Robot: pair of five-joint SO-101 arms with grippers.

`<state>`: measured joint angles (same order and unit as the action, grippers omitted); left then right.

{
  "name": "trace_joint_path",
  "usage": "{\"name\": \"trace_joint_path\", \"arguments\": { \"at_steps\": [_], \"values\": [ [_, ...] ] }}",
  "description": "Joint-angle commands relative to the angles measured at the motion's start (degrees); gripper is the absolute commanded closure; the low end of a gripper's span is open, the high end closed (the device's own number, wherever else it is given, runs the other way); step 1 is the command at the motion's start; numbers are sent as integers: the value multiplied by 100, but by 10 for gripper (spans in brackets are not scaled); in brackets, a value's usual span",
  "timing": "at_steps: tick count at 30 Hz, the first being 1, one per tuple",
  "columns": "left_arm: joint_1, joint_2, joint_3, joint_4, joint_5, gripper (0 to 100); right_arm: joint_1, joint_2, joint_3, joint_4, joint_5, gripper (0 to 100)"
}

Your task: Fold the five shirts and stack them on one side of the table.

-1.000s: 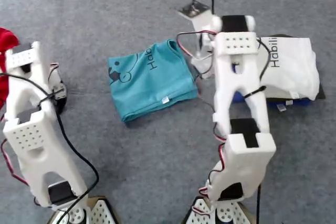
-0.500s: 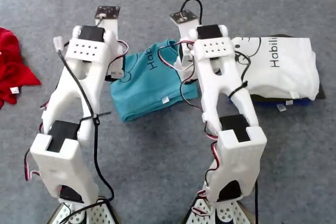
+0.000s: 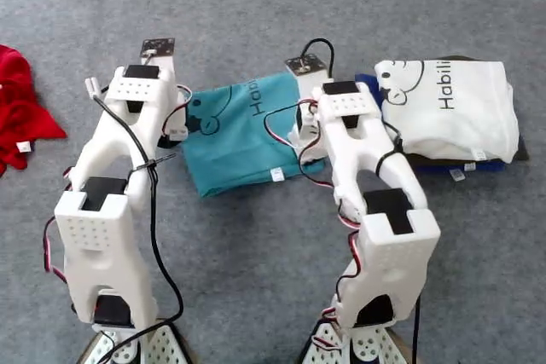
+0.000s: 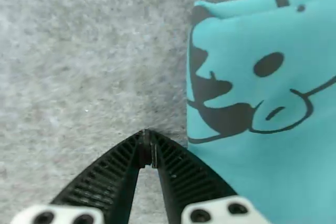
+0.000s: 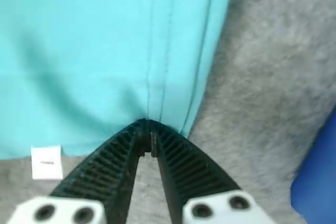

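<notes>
One red shirt (image 3: 21,121) lies crumpled far left. Left gripper (image 4: 146,153), tips together, sits just beside the left edge of the folded teal shirt (image 3: 243,138). Right gripper (image 5: 146,142), tips together, is at its right edge. Likely soft, light, floppy: pinch side edges through all layers. Stack (image 3: 448,108) sits right.

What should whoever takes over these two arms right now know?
Left claw: shut, empty, on the mat beside the teal shirt.
Right claw: shut, tips at the teal shirt's opposite edge.
Done: teal shirt folded, mid-table; white shirt folded atop a blue shirt, right arm's side.
Left: put the teal shirt on that pile; fold and stack the crumpled red shirt, left arm's side.
</notes>
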<state>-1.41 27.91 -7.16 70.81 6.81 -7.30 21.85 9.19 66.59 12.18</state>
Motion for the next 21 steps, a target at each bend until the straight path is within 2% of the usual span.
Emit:
{"name": "trace_joint_path", "arguments": {
  "at_steps": [1,5,11,16,21],
  "values": [
    [66,-519,-558,360,9,971,70,-242,-136,255,255,985],
    [453,-949,-1270,659,9,971,-26,-655,-215,334,378,985],
    [681,-510,-1692,211,9,971,0,-1481,-198,378,510,985],
    [435,589,-1771,-193,9,971,53,-2088,-198,510,510,985],
    [-163,1556,-2167,-378,9,971,62,-2167,-189,527,510,985]
  ]
}}
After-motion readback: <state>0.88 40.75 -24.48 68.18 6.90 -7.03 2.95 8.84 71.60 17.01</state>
